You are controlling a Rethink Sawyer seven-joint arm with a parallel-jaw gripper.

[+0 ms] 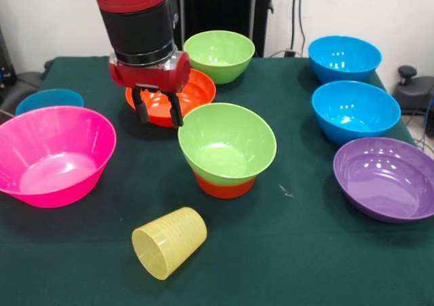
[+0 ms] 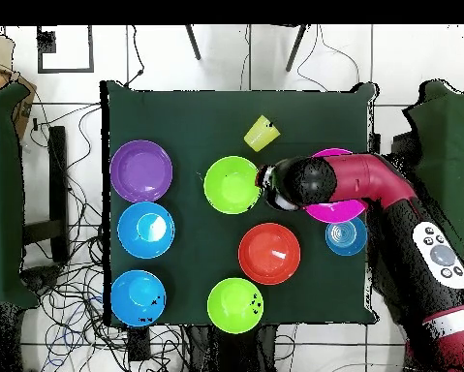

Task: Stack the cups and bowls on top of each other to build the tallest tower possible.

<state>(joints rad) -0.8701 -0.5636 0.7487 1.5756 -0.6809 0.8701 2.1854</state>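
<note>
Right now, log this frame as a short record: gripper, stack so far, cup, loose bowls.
gripper: the gripper hangs open over the table, in front of the orange bowl, holding nothing
stack: lime green bowl sits on a small orange bowl, two pieces high
cup: yellow cup lies on its side, apart from the stack
loose bowls: pink bowl, purple bowl, three blue bowls, second lime green bowl
surface: green table

The arm (image 2: 371,189) hides most of the pink bowl (image 2: 334,210) overhead.
</note>
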